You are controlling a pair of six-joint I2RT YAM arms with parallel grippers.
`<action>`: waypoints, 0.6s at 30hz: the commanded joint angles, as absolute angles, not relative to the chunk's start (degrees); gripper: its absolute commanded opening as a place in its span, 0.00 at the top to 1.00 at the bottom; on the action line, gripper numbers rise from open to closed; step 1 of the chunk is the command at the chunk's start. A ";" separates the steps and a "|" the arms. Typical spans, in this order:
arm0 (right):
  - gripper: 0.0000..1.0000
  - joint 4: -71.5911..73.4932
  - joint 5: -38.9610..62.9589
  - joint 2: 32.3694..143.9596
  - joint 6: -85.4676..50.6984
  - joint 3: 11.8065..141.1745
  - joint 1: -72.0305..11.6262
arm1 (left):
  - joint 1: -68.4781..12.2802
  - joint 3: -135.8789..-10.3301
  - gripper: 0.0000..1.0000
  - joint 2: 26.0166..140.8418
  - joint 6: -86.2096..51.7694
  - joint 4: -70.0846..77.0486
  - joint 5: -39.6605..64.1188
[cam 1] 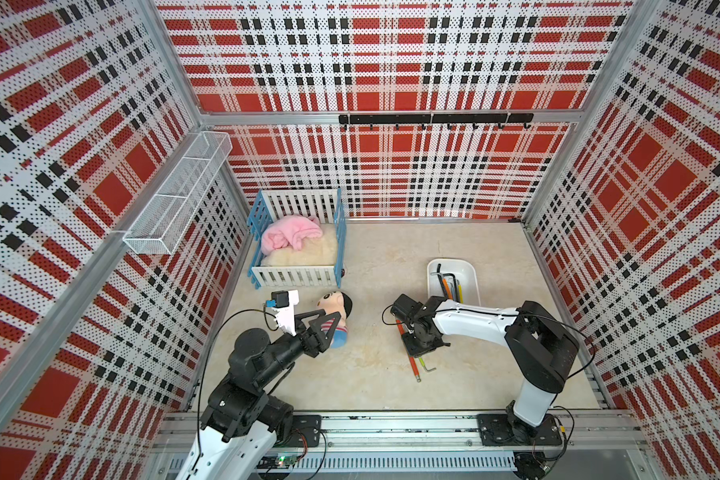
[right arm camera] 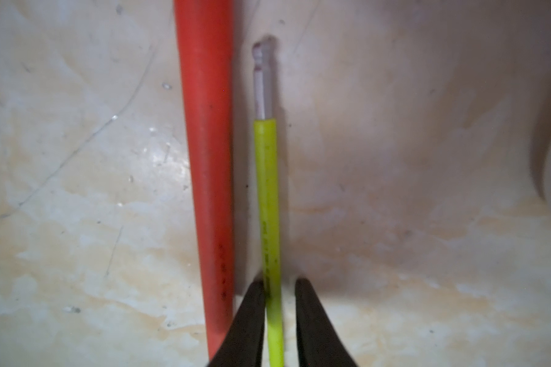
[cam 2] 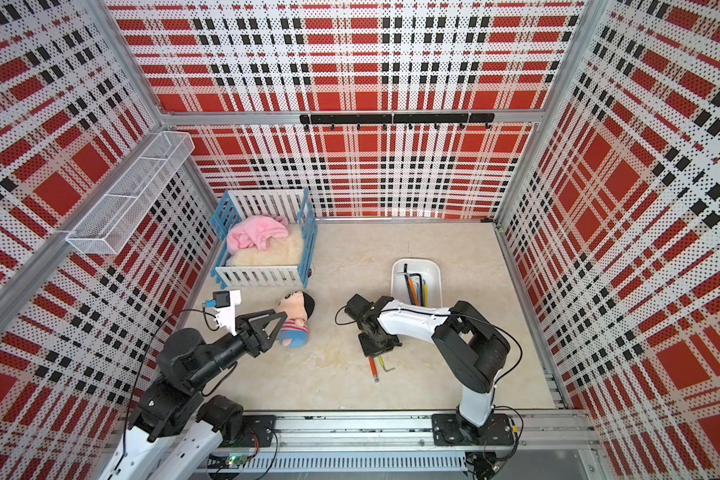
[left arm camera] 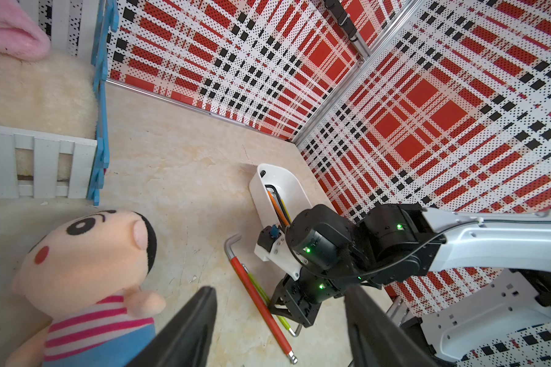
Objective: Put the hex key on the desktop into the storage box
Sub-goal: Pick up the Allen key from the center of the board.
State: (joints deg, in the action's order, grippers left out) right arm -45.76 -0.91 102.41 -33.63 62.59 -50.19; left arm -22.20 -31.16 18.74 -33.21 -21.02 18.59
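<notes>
Two hex keys lie side by side on the desktop: a thin yellow-green hex key and a thicker red one. In both top views they stick out from under the right wrist, the red key to the left. My right gripper points down over the yellow-green key. Its jaws straddle the shaft: one finger touches it, the other stands a sliver off. The white storage box behind the right arm holds several hex keys. My left gripper hangs open and empty over the doll.
A plush doll lies at centre-left on the desktop. The blue-and-white crib with a pink blanket stands behind it. A wire-mesh basket hangs on the left wall and a black hook rail on the back wall.
</notes>
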 commanded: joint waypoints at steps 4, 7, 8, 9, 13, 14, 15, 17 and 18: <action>0.83 -47.31 0.00 103.78 -35.64 59.69 -50.98 | -21.80 -31.29 0.31 18.15 -33.44 -19.77 18.11; 0.87 -47.20 0.00 104.14 -36.06 59.37 -50.91 | -21.75 -31.29 0.31 18.20 -33.40 -19.70 18.03; 0.87 -47.13 0.00 104.15 -36.21 59.41 -50.97 | -21.81 -31.29 0.31 18.19 -33.40 -19.71 18.02; 0.88 -47.19 -0.21 104.27 -36.42 59.41 -50.97 | -21.80 -31.29 0.31 18.20 -33.40 -19.77 18.02; 0.95 -47.88 -1.25 105.01 -36.98 60.27 -50.98 | -21.74 -31.30 0.31 18.22 -33.40 -19.77 17.94; 0.96 -48.13 -1.52 105.11 -37.11 60.58 -50.97 | -21.77 -31.29 0.31 18.11 -33.45 -19.78 17.93; 0.98 -48.53 -1.98 105.33 -37.22 60.87 -50.98 | -21.72 -31.33 0.31 18.13 -33.42 -19.75 17.93; 1.00 -49.16 -2.66 105.51 -37.26 61.51 -50.98 | -21.72 -31.29 0.31 18.11 -33.40 -19.74 17.97; 1.00 -49.39 -2.94 105.40 -37.34 61.81 -50.98 | -21.75 -31.31 0.31 18.15 -33.44 -19.77 17.93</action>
State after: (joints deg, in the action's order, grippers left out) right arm -45.93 -2.02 102.48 -36.07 62.63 -50.24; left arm -22.20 -31.16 18.72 -33.23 -21.02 18.59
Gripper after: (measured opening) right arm 0.107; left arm 0.691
